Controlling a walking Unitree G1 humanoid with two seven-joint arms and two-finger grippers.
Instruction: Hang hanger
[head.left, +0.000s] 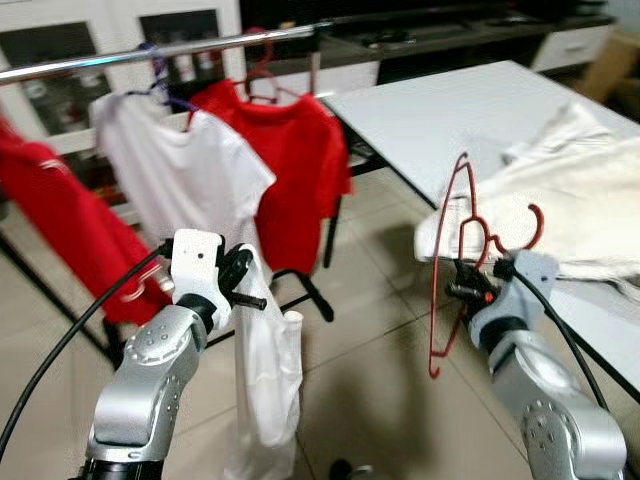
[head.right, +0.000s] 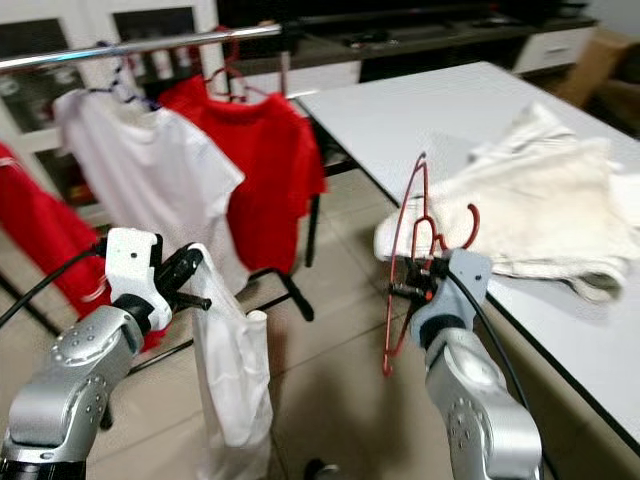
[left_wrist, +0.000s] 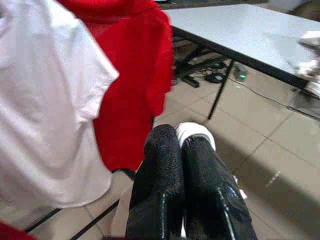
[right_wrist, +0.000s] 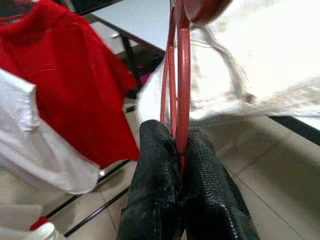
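Note:
My right gripper (head.left: 462, 291) is shut on a thin red wire hanger (head.left: 452, 235), held on its side beside the table's edge, hook pointing to the right. In the right wrist view the hanger's wires (right_wrist: 180, 95) run between the closed fingers (right_wrist: 155, 170). My left gripper (head.left: 255, 296) is shut on a white garment (head.left: 268, 375) that droops from it toward the floor; in the left wrist view a bit of this white cloth (left_wrist: 196, 133) shows past the closed fingers (left_wrist: 162, 170). A metal clothes rail (head.left: 160, 52) crosses the top of the scene.
On the rail hang a white T-shirt (head.left: 180, 170), a red T-shirt (head.left: 292, 150) and another red garment (head.left: 50, 220) at far left. A white table (head.left: 450, 105) stands to the right with cream cloth (head.left: 565, 205) piled on it. Tiled floor lies below.

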